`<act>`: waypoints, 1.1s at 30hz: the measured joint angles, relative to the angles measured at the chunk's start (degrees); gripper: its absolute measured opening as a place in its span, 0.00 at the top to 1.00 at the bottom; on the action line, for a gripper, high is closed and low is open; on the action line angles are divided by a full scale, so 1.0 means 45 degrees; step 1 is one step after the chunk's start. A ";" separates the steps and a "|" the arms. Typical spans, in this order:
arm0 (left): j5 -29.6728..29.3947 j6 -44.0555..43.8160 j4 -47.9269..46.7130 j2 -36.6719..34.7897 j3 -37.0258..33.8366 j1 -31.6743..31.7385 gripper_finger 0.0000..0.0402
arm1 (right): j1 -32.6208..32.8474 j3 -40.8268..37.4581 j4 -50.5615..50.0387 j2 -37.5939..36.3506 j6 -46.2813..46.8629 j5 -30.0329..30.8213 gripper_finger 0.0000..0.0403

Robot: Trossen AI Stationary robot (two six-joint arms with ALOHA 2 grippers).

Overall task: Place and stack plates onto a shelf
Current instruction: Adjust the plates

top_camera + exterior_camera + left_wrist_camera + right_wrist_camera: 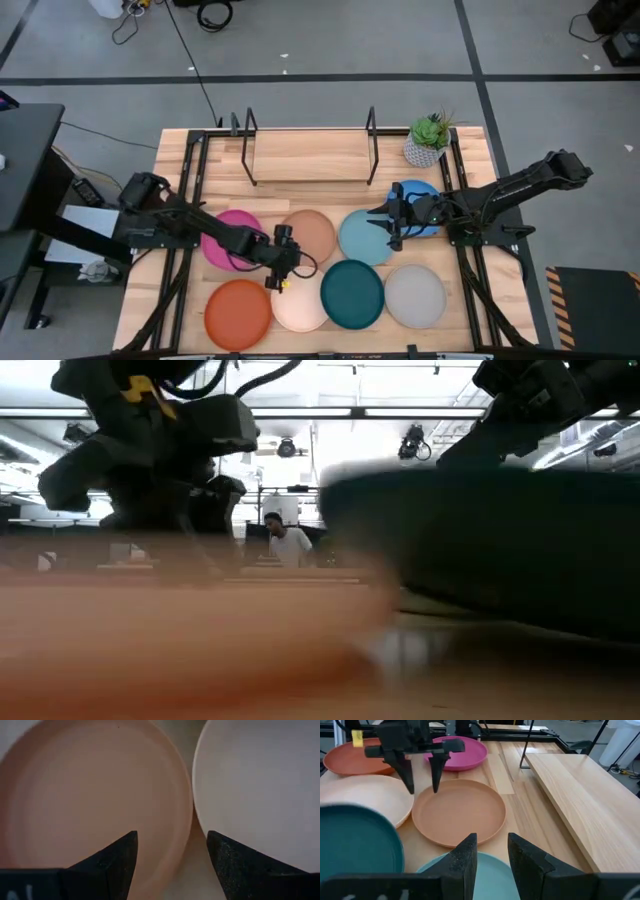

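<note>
Left gripper [283, 262], fingers apart, is hovering over the tan plate's [310, 236] rim beside the cream plate [300, 305]; it should straddle only the tan rim, while right gripper [390, 222], fingers apart, is waiting above the light blue plate [362, 240]

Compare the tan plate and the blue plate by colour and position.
The tan plate is tan and lies mostly exposed at the table's middle, near the left pincer. The blue plate is blue and partly covered by the right arm, beside the potted plant. Both are round, lie flat, and are off the shelf.
</note>
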 joint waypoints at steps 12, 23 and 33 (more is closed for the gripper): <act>0.0121 -0.0425 -0.1814 0.0156 0.0100 0.0243 0.39 | 0.0000 0.0000 0.0099 -0.0004 -0.0098 -0.0040 0.71; 0.0130 -0.1070 -0.6072 0.0158 0.2055 0.0160 0.39 | 0.0000 0.0000 0.0278 -0.0004 -0.0191 -0.0040 0.71; 0.1462 -0.0903 -0.4503 0.0148 0.2805 -0.0529 0.45 | 0.0000 0.0000 0.0282 -0.0004 -0.0253 -0.0040 0.71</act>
